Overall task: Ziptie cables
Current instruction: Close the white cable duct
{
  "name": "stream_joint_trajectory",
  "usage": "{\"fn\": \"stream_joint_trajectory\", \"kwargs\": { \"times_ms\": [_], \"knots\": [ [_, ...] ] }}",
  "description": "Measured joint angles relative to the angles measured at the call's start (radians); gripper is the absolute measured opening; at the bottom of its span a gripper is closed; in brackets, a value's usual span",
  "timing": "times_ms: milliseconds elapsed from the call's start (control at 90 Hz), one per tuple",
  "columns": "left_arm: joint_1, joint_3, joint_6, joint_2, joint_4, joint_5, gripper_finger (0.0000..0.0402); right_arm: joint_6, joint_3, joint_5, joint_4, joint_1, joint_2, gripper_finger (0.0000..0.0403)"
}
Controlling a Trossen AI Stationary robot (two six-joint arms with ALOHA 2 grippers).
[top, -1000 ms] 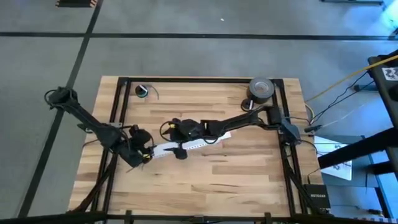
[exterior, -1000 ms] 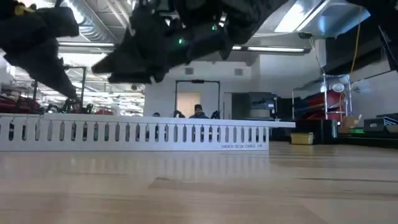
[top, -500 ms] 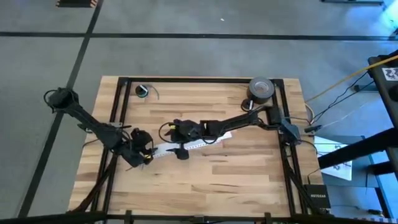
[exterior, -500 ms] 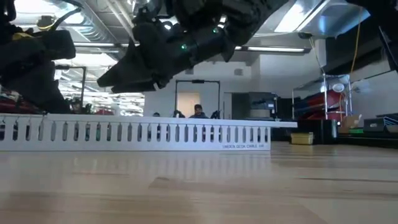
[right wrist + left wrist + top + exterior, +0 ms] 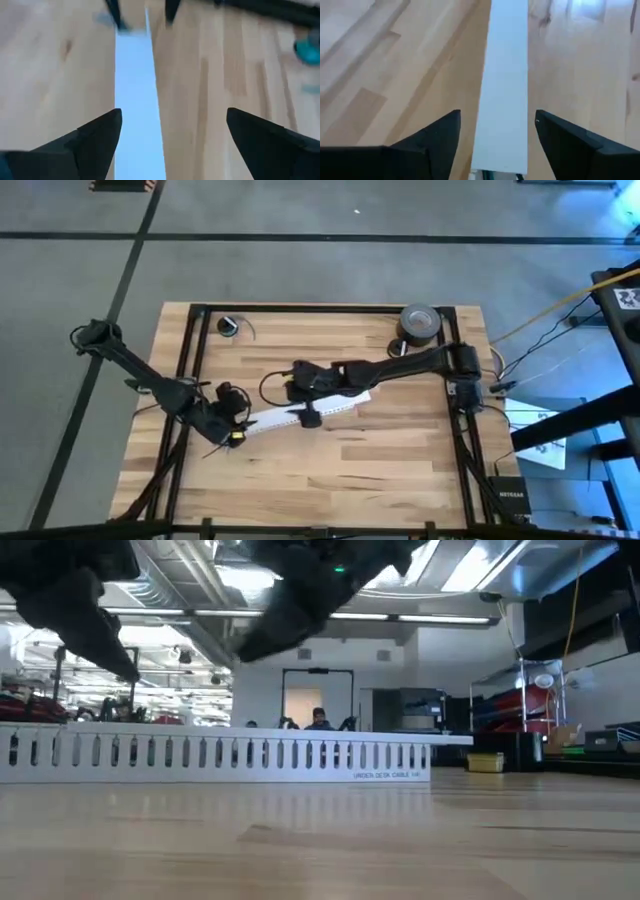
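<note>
A long flat white slotted strip point(image 5: 340, 402) lies on the wooden table, running from centre-left toward the right. My left gripper point(image 5: 233, 432) hovers open over the strip's left end point(image 5: 502, 75), one finger on each side and clear of it. My right gripper point(image 5: 308, 416) hangs open above the strip's middle point(image 5: 135, 80). In the low view both grippers sit above the strip point(image 5: 220, 755). Cables are in view at the table's right side.
A grey tape roll point(image 5: 420, 323) stands at the far right corner and a small dark roll point(image 5: 229, 326) at the far left. Black frame rails point(image 5: 190, 360) run along the table's sides. Bare wood point(image 5: 350, 470) lies toward the near edge.
My right gripper has risen and gone toward the table's right edge along the white strip, staying open. The strip has stayed where it lay.
</note>
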Motion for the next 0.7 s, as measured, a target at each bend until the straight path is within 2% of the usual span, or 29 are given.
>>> {"fn": "stream_joint_trajectory", "kwargs": {
  "times_ms": [144,267,400,556,700],
  "knots": [
    [0.040,-0.006,-0.008,0.001,0.025,-0.008,0.0241,0.030,-0.089,-0.018,0.013,-0.006,-0.029,0.0346],
    [0.056,0.010,0.035,0.001,0.056,0.120,0.0241,0.093,-0.205,-0.072,0.126,-0.006,-0.029,0.0346],
    [0.040,0.013,-0.007,0.006,0.046,0.198,0.0241,0.126,-0.303,-0.161,0.301,-0.005,-0.029,0.0346],
    [-0.002,-0.018,-0.023,0.043,0.039,0.211,0.0241,0.117,-0.342,-0.180,0.451,-0.005,-0.029,0.0346],
    [-0.011,-0.022,0.006,0.066,0.034,0.209,0.0241,0.105,-0.343,-0.182,0.462,-0.005,-0.029,0.0346]
  ]
}}
